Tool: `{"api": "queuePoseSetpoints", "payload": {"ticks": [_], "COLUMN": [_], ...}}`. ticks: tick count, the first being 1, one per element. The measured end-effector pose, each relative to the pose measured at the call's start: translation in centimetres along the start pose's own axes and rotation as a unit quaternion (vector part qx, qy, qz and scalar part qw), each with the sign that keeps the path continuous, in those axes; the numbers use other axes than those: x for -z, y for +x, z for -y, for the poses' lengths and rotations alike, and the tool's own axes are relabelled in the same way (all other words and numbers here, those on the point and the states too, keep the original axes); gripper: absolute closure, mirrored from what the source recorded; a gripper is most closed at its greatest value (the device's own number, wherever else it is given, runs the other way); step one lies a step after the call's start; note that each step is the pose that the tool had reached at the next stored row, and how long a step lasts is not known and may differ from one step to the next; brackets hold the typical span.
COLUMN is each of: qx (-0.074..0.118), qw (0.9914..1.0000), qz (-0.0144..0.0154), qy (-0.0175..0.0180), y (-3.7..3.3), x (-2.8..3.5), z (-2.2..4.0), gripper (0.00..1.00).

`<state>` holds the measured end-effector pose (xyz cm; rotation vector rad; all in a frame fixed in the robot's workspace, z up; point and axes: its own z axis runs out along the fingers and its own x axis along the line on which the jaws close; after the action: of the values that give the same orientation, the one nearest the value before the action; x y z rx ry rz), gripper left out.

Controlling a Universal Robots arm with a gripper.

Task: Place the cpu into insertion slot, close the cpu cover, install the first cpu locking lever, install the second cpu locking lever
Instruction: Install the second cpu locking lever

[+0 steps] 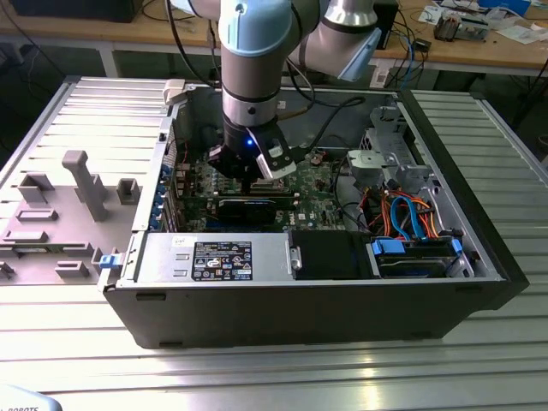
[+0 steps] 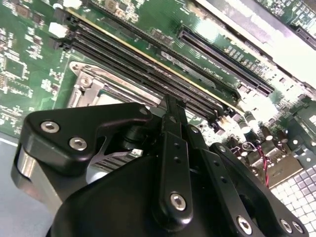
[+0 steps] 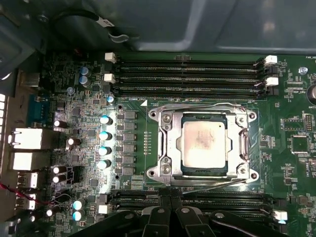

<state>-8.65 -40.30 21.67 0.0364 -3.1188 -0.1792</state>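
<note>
In the first wrist view the cpu (image 3: 205, 142) lies flat in the insertion slot (image 3: 154, 114), its silver-grey top showing through the window of the cpu cover (image 3: 168, 143). The cover is down over it. One thin wire lever (image 3: 197, 105) runs along one side of the socket and a second (image 3: 212, 181) along the opposite side; whether they are hooked I cannot tell. My gripper (image 3: 169, 198) hovers just beside the socket with its black fingers together and nothing between them. In the second wrist view the gripper (image 2: 170, 101) points down next to the silver socket frame (image 2: 91, 86). In the exterior view the gripper (image 1: 257, 181) is low over the green board.
Long black memory slots (image 3: 187, 74) flank the socket on both sides. A row of capacitors (image 3: 104, 133) stands nearby. A black card (image 1: 248, 208), drive cage (image 1: 390, 163), coloured cables (image 1: 402, 214) and power supply (image 1: 214, 257) crowd the case. A grey fixture tray (image 1: 60, 214) lies at the exterior view's left.
</note>
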Motion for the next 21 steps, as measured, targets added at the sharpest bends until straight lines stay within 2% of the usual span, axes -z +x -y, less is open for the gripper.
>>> {"api": "queuePoseSetpoints", "payload": {"ticks": [3, 7, 11, 18, 21], "qx": [-0.002, -0.003, -0.003, -0.003, -0.003], "qw": [1.0, 0.99998, 0.99997, 0.99997, 0.99996], "qz": [-0.0007, -0.0061, -0.0063, -0.0062, -0.0061], "qy": [-0.0001, -0.0002, -0.0016, -0.0041, -0.0065], "y": [0.29, 0.59, 0.85, 0.88, 0.88], "x": [-0.56, -0.72, -0.78, -0.86, -0.9], "z": [0.05, 0.07, 0.07, 0.07, 0.08], "gripper": [0.89, 0.89, 0.89, 0.89, 0.89]}}
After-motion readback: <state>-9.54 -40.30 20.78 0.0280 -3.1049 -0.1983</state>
